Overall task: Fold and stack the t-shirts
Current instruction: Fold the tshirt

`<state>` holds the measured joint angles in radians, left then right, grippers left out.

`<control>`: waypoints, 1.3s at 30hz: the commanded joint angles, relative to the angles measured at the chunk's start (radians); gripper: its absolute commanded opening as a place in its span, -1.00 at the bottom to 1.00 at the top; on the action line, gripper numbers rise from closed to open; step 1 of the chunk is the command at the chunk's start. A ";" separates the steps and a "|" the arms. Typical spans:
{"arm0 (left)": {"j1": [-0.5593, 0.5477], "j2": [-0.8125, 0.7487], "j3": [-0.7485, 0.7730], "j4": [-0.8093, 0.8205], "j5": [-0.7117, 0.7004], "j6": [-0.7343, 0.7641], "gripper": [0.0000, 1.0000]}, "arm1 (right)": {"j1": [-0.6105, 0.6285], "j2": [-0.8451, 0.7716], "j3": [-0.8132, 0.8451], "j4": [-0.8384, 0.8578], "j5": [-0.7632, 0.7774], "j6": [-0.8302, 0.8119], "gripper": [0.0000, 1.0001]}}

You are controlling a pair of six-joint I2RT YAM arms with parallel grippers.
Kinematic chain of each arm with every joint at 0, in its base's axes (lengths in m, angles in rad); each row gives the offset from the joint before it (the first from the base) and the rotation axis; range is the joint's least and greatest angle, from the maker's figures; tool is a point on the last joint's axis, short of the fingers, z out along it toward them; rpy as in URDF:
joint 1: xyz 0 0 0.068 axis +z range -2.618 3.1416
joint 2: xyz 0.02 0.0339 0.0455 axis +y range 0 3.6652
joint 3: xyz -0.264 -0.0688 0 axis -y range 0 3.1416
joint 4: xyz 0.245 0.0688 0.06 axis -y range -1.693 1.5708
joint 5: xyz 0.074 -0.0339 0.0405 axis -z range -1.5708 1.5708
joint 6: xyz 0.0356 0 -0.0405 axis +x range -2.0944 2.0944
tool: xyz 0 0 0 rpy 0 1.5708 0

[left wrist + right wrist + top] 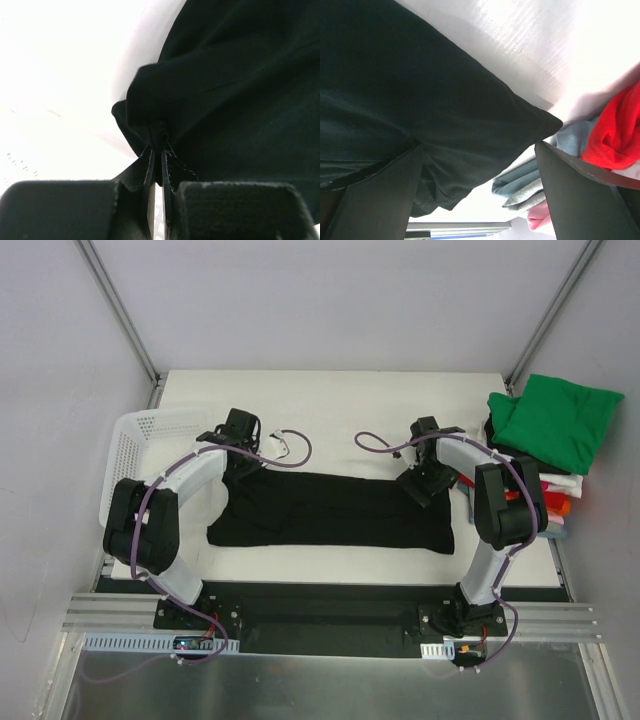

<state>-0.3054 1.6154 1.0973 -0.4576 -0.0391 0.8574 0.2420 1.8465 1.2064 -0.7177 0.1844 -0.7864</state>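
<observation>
A black t-shirt (330,512) lies folded into a long strip across the white table. My left gripper (238,462) is at the strip's far left corner. In the left wrist view it (159,145) is shut on a pinched fold of the black cloth (240,85). My right gripper (418,484) hovers over the strip's far right end. Its jaws (477,167) stand open, with the black shirt's corner (445,100) below and between the fingers (375,200), nothing gripped. A stack of folded t-shirts (555,420), green on top, sits at the right edge.
A white mesh basket (150,435) stands at the table's left edge beside the left arm. In the right wrist view the stack's red (617,127), blue-grey (520,182) and pink (540,220) folds lie close to the right finger. Metal frame posts rise at the back corners.
</observation>
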 commanded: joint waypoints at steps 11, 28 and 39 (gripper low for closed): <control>0.045 -0.034 -0.036 -0.021 -0.047 0.054 -0.99 | -0.009 0.022 -0.064 0.080 0.093 -0.016 0.93; 0.035 -0.224 -0.007 -0.024 0.107 -0.043 0.36 | 0.000 0.002 -0.061 0.067 0.081 -0.002 0.93; 0.035 -0.071 0.094 -0.021 0.191 -0.092 0.71 | 0.010 -0.007 -0.039 0.049 0.075 -0.002 0.93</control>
<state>-0.2733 1.4643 1.1286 -0.4667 0.0727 0.8070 0.2539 1.8294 1.1870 -0.6998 0.2237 -0.7895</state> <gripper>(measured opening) 0.840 0.966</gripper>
